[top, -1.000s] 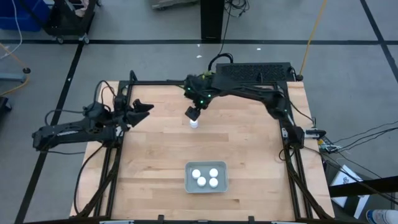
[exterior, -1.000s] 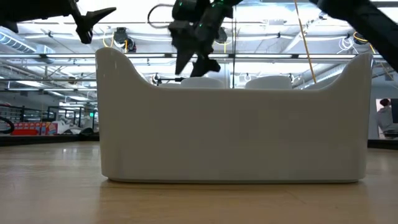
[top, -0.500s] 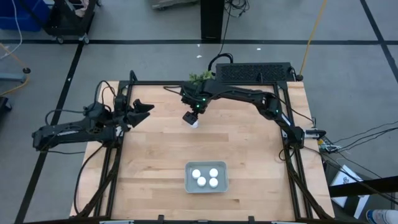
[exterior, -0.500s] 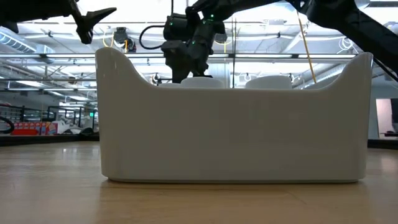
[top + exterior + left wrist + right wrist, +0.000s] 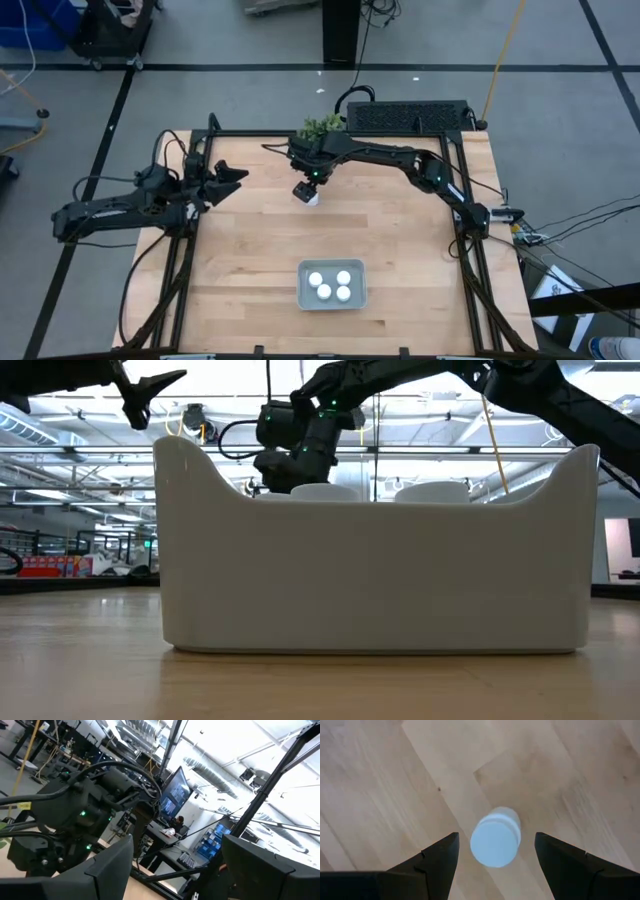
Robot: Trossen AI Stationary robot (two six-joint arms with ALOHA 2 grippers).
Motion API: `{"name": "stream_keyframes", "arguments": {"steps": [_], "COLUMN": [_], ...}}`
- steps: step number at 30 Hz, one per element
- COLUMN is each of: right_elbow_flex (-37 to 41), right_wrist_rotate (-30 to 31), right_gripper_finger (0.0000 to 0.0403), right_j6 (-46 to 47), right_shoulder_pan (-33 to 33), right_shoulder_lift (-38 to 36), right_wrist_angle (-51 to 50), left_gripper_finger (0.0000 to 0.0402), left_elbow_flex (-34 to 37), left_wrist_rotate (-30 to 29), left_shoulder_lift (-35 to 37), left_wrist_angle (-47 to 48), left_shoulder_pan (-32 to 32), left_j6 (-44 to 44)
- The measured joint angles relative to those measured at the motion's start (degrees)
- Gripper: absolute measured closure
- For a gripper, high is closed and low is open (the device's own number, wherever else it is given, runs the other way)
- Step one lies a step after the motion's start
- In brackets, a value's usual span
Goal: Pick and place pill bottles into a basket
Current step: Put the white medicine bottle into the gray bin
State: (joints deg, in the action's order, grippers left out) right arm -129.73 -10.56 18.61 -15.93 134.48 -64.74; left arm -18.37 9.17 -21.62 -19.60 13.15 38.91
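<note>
One white pill bottle (image 5: 313, 198) stands upright on its base on the wooden table, left of centre toward the far edge; the right wrist view shows its round cap (image 5: 495, 840) from above. My right gripper (image 5: 304, 189) hangs over it, open, one finger on either side of the cap and clear of it. The pale basket (image 5: 303, 285) sits near the front edge with several white bottles standing inside; its wall (image 5: 380, 570) fills the low view. My left gripper (image 5: 232, 172) waits open above the table's left edge.
A small green plant (image 5: 318, 126) and a black box (image 5: 405, 115) stand at the table's far edge behind my right arm. Bare wood lies between the lone bottle and the basket.
My right gripper has come down over the lone bottle. The bottle has stayed where it was.
</note>
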Motion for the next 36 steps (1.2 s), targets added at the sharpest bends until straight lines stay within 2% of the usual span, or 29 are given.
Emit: {"name": "stream_keyframes", "arguments": {"steps": [10, 20, 25, 36], "right_elbow_flex": [0.04, 4.69, 6.19, 6.43], "right_wrist_rotate": [-0.02, -0.20, -2.84, -2.87], "right_gripper_finger": [0.0149, 0.0149, 0.0149, 0.0155], "right_j6": [-1.21, -1.72, -1.23, -0.73], "right_shoulder_pan": [0.27, 0.70, 0.69, 1.22], "right_shoulder_lift": [0.46, 0.48, 0.46, 0.48], "right_wrist_angle": [-0.23, 2.61, 6.49, 6.28], "left_gripper_finger": [0.0094, 0.0094, 0.0094, 0.0094], "left_elbow_flex": [0.00, 0.02, 0.01, 0.00], "left_wrist_rotate": [0.02, 0.02, 0.01, 0.79], "left_shoulder_lift": [0.02, 0.02, 0.02, 0.02], "left_wrist_angle": [0.14, 0.07, 0.07, 0.61], "left_shoulder_pan": [0.01, -0.01, -0.01, -0.01], "left_j6": [0.02, 0.10, 0.31, 0.72]}}
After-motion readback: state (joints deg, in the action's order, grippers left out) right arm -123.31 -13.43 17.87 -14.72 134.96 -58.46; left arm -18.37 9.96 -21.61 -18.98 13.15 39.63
